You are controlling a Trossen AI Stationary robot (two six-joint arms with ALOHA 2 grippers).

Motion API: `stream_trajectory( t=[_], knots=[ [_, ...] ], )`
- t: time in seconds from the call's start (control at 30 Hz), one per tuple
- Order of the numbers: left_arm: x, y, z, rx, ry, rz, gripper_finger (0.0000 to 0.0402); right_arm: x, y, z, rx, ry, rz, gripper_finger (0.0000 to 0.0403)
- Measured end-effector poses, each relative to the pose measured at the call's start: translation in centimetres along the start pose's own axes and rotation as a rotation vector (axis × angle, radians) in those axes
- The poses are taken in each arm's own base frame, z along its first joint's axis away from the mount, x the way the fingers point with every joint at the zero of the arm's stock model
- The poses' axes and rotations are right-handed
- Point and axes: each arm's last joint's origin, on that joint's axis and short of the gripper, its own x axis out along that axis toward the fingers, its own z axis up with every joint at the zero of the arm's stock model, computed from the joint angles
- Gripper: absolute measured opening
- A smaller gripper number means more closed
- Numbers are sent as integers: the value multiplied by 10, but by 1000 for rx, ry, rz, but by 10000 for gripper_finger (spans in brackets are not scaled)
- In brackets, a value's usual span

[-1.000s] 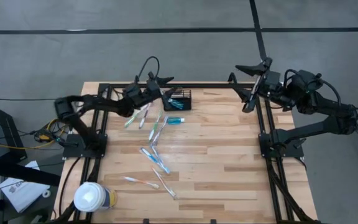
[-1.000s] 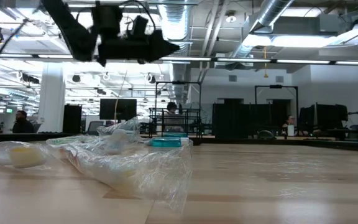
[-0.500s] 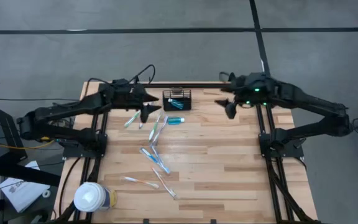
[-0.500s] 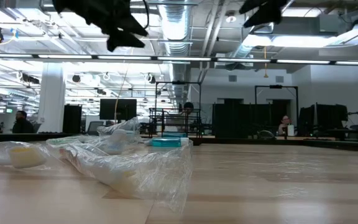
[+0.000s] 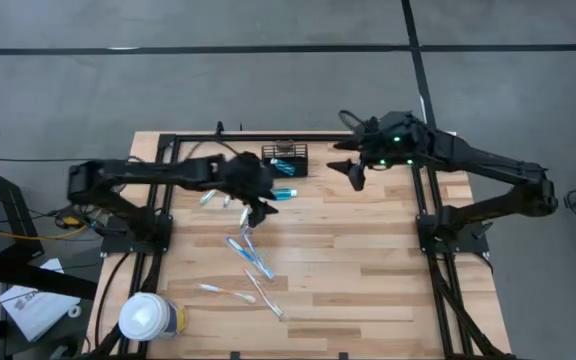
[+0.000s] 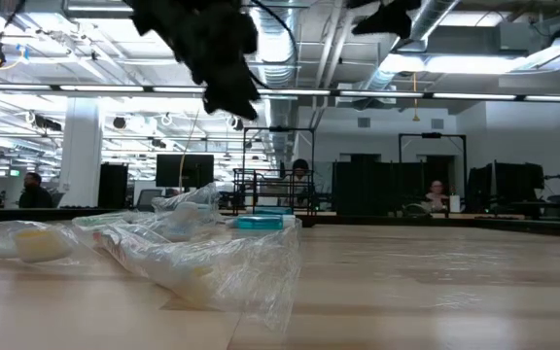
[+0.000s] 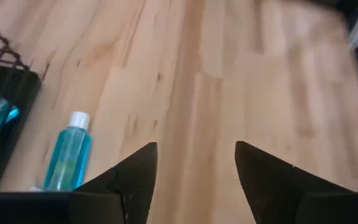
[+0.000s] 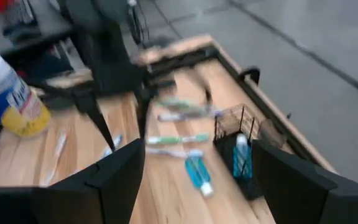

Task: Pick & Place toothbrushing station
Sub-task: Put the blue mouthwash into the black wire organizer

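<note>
The black wire-mesh basket (image 5: 285, 160) stands at the table's far middle with a teal tube inside; it also shows in the right wrist view (image 8: 238, 146). A teal toothpaste tube (image 5: 281, 194) lies just in front of it and shows in the left wrist view (image 7: 67, 158). Several wrapped toothbrushes (image 5: 250, 255) lie scattered toward the near edge. My left gripper (image 5: 260, 208) is open and empty, above the table beside the tube; its fingers show apart in its wrist view (image 7: 194, 165). My right gripper (image 5: 353, 172) is open and empty, in the air right of the basket.
A white-lidded yellow-blue cup (image 5: 148, 318) stands at the near left corner. More toothbrushes (image 5: 228, 291) lie near the front. Black frame rails (image 5: 423, 200) run along the table's left, right and far sides. Bare wood (image 5: 358, 260) lies at the right middle.
My left gripper has moved from beside the basket toward the table's near edge and down, and now hangs over the toothbrushes by the teal tube. My right gripper has moved from the far right rail toward the table's left, closer to the basket. Nothing on the table has moved.
</note>
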Motion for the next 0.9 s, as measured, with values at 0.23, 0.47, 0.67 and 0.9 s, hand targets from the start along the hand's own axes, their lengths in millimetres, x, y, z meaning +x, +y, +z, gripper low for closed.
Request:
stream_trajectory(
  t=[0.23,0.47,0.67,0.9],
  knots=[
    [41,19,5,70,82,90,209,-27,-3,5,6,-72,-12,281],
    [67,35,-5,97,165,99,209,-34,-6,7,6,-95,-25,281],
    [79,45,-11,138,200,151,209,-31,-5,6,-7,-86,3,281],
    [77,66,-11,144,202,216,209,-31,-5,6,-7,-86,6,281]
  ],
)
